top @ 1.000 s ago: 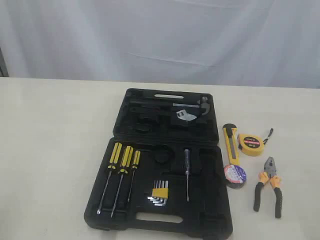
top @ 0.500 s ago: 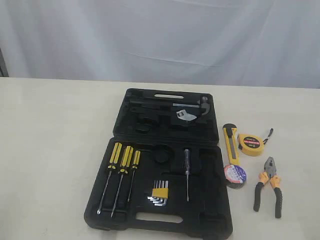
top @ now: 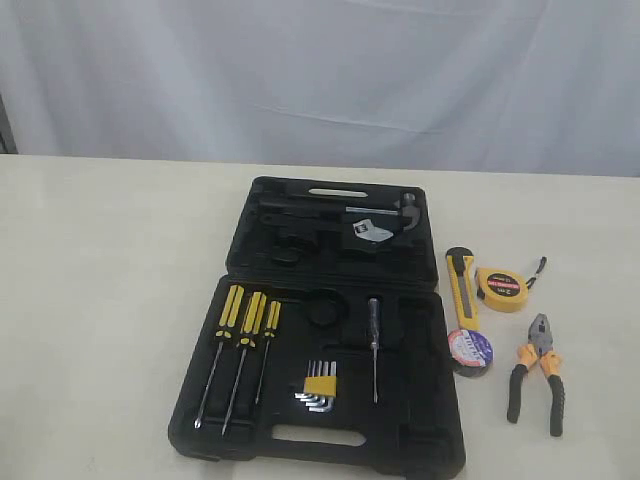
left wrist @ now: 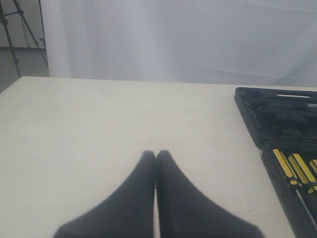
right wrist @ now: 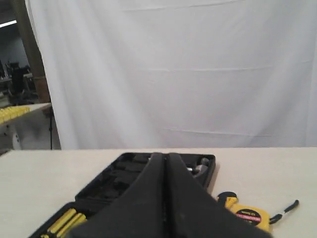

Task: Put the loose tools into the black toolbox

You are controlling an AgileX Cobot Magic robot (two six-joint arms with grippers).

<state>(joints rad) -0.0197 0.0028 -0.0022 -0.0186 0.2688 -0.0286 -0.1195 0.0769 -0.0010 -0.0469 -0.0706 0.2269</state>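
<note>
The black toolbox [top: 400,440] lies open on the table, lid part at the back. Right of it lie the yellow utility knife [top: 462,287], the yellow round tape measure [top: 501,288], the black tape roll [top: 470,350] with its white-red-blue label, and the pliers [top: 535,385] with orange-and-black handles. No gripper shows in the exterior view. My left gripper [left wrist: 156,154] is shut, empty, over bare table beside the toolbox [left wrist: 252,119]. My right gripper [right wrist: 163,157] is shut, empty, with the toolbox [right wrist: 99,186] and tape measure [right wrist: 250,215] beyond it.
Three yellow-and-black screwdrivers [top: 243,325], a hex key set [top: 320,386] and a thin tester screwdriver [top: 374,345] sit in the toolbox base. A hammer [top: 385,212] rests in the lid part. A white curtain [top: 320,70] hangs behind the table.
</note>
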